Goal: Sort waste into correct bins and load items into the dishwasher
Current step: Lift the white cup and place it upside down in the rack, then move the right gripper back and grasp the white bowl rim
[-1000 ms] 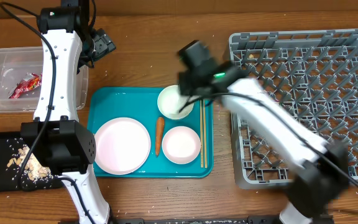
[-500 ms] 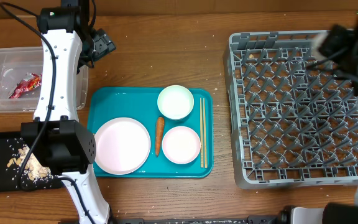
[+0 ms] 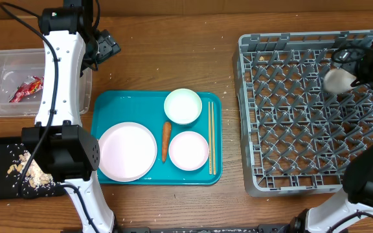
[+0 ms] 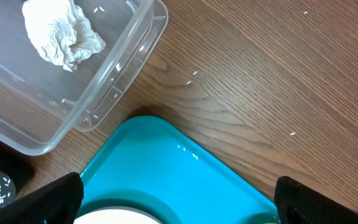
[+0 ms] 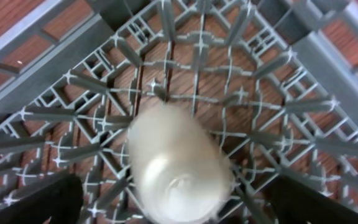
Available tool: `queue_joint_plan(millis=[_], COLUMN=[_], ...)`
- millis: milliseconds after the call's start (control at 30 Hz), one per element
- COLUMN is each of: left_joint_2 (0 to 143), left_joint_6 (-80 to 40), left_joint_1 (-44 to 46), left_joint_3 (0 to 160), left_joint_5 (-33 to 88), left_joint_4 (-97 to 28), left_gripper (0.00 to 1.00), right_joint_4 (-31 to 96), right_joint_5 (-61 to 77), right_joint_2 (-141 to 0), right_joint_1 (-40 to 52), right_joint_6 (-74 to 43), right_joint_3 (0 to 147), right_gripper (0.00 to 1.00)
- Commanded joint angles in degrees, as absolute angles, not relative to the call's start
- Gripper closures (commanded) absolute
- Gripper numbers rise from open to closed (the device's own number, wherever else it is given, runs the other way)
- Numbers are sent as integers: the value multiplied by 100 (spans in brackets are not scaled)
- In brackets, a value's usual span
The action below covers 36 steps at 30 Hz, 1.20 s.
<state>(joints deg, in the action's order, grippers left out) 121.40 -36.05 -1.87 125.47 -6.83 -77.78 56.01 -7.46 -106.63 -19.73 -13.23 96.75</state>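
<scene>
Right tool [image 5: 178, 202], jaws spread clear of blurred cup [image 5: 178, 165], over rack [image 3: 290, 116] at table [image 3: 173, 65] right edge; left tool [image 4: 179, 199], wide, empty, above tray [image 4: 166, 158] corner beside bin [image 4: 114, 87].

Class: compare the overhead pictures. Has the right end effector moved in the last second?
Yes. The right end effector swung rightward, from over the teal tray to the right side of the dish rack.
</scene>
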Motion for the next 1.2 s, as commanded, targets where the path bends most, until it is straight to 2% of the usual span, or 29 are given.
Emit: queue_joint_plan(millis=[0,200,400,467,700,900,1167], left_joint_2=[11920,11920,11920,11920,11920,11920,11920], left_joint_6=[-3664,-3664,-3664,-3664,-3664,-3664,-3664], left_joint_1=[-148,-148,-148,-148,-148,-148,-148], left_joint_3=[12525,12525,12525,12525,12525,12525,12525], left_joint_5=[-679,-679,-679,-679,-679,-679,-679], left_joint_4=[-7773,-7771,-7771,-7771,-7771,-7771,-7771], left_gripper=[0,0,0,0,0,0,0], right_joint_4=[5697,6191,6206,6180,5861,5328,4482], right_joint_5=[-548,64,2869,3168,2034,1127,456], right_joint_2=[-10374,-9762,-9085,-9076,-9437,-10447,-11834], right_joint_1=[-1929,-1719,-1009,-548,1500,3070,4167], right_joint_6=[-1328,-1350,-1114,-1066,-1068,-1219,-1227], right_joint_3=[9791,10097,10138,10134,9865,9819,9819], right_gripper=[0,0,0,0,0,12,25])
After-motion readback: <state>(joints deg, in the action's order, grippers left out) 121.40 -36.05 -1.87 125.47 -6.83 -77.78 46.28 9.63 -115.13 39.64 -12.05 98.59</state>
